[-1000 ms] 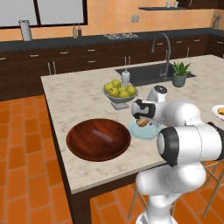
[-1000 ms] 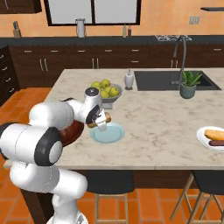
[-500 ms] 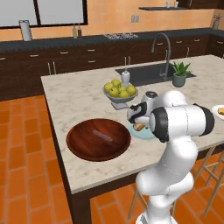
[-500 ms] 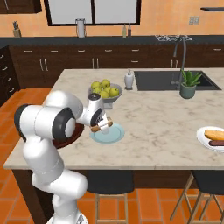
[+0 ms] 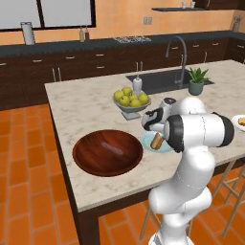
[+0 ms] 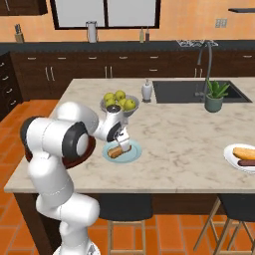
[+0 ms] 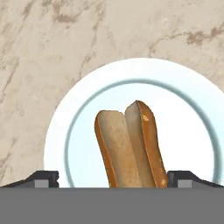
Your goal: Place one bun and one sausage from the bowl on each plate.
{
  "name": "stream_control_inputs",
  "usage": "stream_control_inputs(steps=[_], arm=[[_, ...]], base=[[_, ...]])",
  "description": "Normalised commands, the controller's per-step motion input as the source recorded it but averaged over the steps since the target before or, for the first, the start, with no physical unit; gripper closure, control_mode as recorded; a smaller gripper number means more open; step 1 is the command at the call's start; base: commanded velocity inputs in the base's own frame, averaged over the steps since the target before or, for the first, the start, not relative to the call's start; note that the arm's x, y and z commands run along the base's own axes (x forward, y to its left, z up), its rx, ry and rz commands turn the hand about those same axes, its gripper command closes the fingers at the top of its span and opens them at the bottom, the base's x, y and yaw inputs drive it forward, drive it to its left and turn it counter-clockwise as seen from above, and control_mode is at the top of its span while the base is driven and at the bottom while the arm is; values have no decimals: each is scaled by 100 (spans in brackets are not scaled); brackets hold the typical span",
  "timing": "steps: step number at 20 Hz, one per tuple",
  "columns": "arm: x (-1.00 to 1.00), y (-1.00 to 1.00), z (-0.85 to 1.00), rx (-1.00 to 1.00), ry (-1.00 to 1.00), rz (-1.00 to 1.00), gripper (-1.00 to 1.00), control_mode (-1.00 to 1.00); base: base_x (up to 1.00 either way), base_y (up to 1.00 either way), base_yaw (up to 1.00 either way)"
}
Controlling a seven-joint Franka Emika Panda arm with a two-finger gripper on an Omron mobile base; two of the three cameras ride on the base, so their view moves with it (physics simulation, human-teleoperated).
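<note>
A tan split bun (image 7: 129, 146) lies on the pale blue plate (image 7: 59, 140), free of any grip. My gripper (image 7: 113, 177) hovers just above it, open, with one dark fingertip on each side of the bun. From the left base view the gripper (image 5: 155, 134) hangs over the bun (image 5: 156, 140) and the blue plate (image 5: 147, 142), right of the dark wooden bowl (image 5: 107, 152), which holds a sausage. From the right base view the gripper (image 6: 119, 141) stands over the bun (image 6: 118, 151). The white plate (image 6: 230, 154) at the far right carries a bun (image 6: 244, 152) and a dark sausage (image 6: 246, 162).
A grey footed bowl of yellow-green fruit (image 5: 130, 100) stands just behind the blue plate. A small white bottle (image 5: 137, 85), the sink with its tap (image 5: 178, 52) and a potted plant (image 5: 196, 80) sit farther back. Bare marble (image 6: 184, 144) stretches between the two plates.
The jaws have spread apart and let the bun go onto the pale blue plate. The arm's elbow swung from low to upright over the last second.
</note>
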Motion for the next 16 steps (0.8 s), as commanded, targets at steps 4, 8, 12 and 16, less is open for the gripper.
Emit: stream_control_inputs(steps=[4, 8, 12, 16], arm=[[-67, 9, 71, 1, -3, 19, -100, -100], [-30, 91, 51, -11, 0, 62, -100, -100], [-50, 100, 44, -26, 6, 64, -100, -100], [-53, 100, -6, -29, 9, 63, -100, -100]], base=[[0, 0, 0], [0, 0, 0], [0, 0, 0], [0, 0, 0]])
